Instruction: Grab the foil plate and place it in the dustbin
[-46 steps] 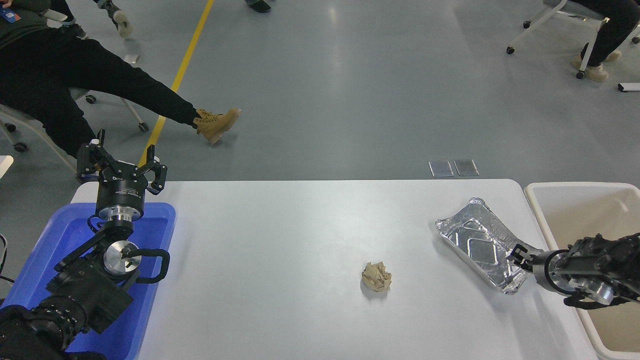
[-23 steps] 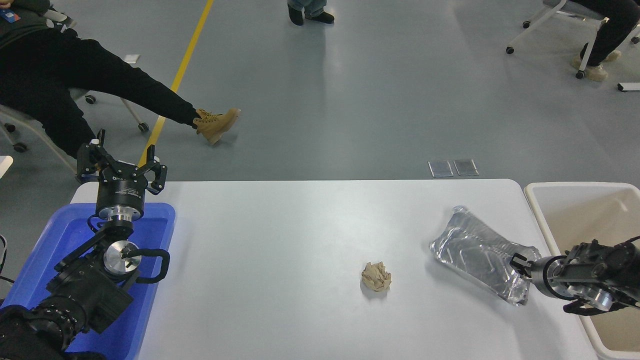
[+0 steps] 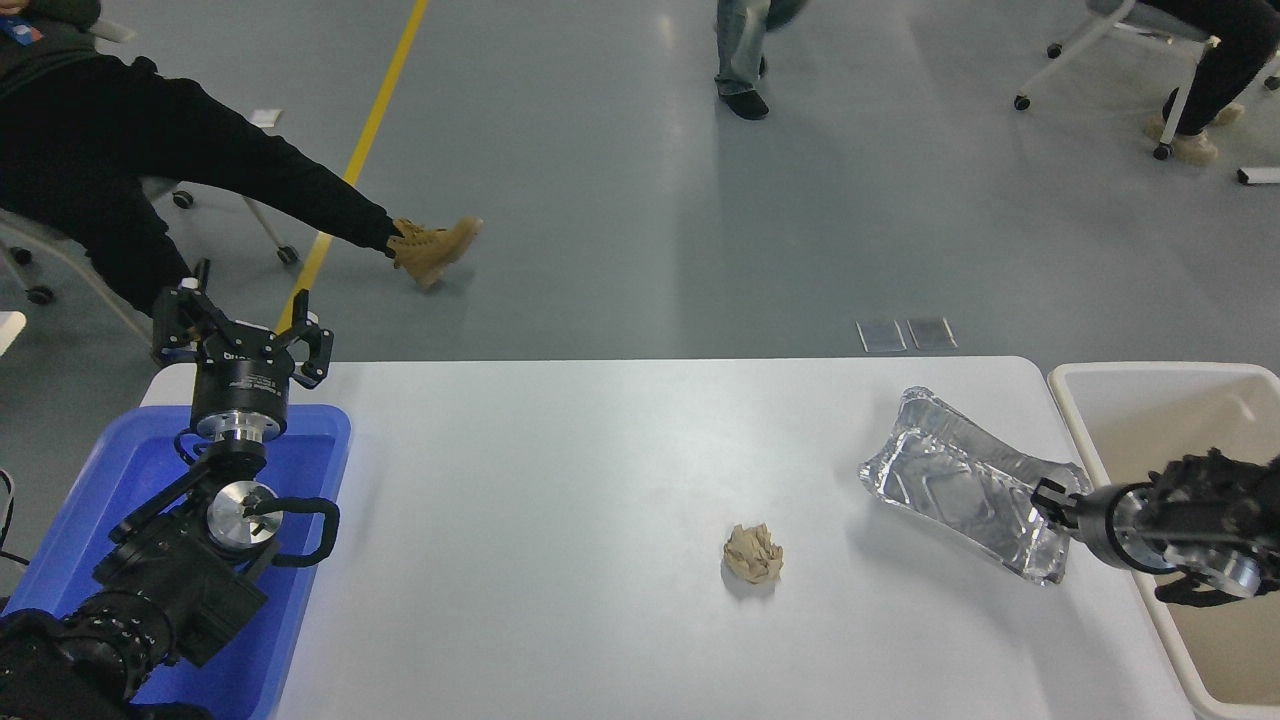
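The white bench [image 3: 560, 560] fills the near half of the view, with grey floor beyond it where seated people's legs and a passer-by show at the far edge. Just off the bench's right end stands the dustbin [image 3: 1110, 392], a large cream bin with a white rim, its open mouth turned up and close to the bench edge, which looks like a short carry for anything lifted on that side. At the near left corner sits a blue plastic tray [image 3: 130, 450]; the left arm is parked over it, and its left hand [image 3: 243, 325] points away with its fingers spread apart, gripping nothing.

The foil plate [image 3: 960, 480] hangs over the right part of the bench, tilted and bent, its far end raised and a shadow lying under it, so it appears to be clear of the surface. The right hand [image 3: 1050, 497] comes in from the right edge across the dustbin's near wall and is clamped on the plate's rim at its right near corner; holding by one corner is probably why the thin foil sags and twists. The plate is still left of the bin's rim, not yet over the opening. A small crumpled tan paper ball [image 3: 753, 553] lies apart at mid-bench, untouched.
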Motion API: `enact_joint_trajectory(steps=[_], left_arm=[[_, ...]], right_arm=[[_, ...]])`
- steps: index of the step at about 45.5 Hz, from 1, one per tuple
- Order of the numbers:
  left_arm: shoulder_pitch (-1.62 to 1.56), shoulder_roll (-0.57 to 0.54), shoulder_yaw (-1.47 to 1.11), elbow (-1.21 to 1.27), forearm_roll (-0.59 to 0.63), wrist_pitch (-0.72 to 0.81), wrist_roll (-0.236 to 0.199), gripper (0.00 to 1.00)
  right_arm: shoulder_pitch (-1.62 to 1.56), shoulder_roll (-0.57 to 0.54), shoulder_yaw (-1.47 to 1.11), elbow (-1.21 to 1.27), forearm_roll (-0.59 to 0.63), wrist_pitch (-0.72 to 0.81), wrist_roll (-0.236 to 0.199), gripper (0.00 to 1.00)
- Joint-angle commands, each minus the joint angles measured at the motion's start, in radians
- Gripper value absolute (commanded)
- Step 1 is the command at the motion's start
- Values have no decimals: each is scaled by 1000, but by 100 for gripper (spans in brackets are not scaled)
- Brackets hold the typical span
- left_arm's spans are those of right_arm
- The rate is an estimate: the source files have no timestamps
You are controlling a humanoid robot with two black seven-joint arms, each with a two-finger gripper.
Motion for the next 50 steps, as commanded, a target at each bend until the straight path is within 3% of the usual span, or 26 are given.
enact_joint_trajectory(steps=[1, 11, 21, 34, 40, 50], left_arm=[[0, 0, 1, 0, 1, 0, 0, 99], [0, 0, 1, 0, 1, -1, 0, 99], [0, 0, -1, 0, 1, -1, 0, 99], [0, 0, 1, 0, 1, -1, 0, 99], [0, 0, 1, 0, 1, -1, 0, 99], [0, 0, 1, 0, 1, -1, 0, 99]], right_arm=[[302, -168, -114, 201, -89, 85, -6, 0], [675, -202, -358, 347, -189, 197, -4, 0], [1049, -161, -533, 438, -213, 407, -6, 0], [1192, -119, -567, 415, -253, 536, -9, 0], [1186, -139, -567, 315, -185, 520, -10, 0], [1082, -180, -626, 12, 156, 484, -9, 0]])
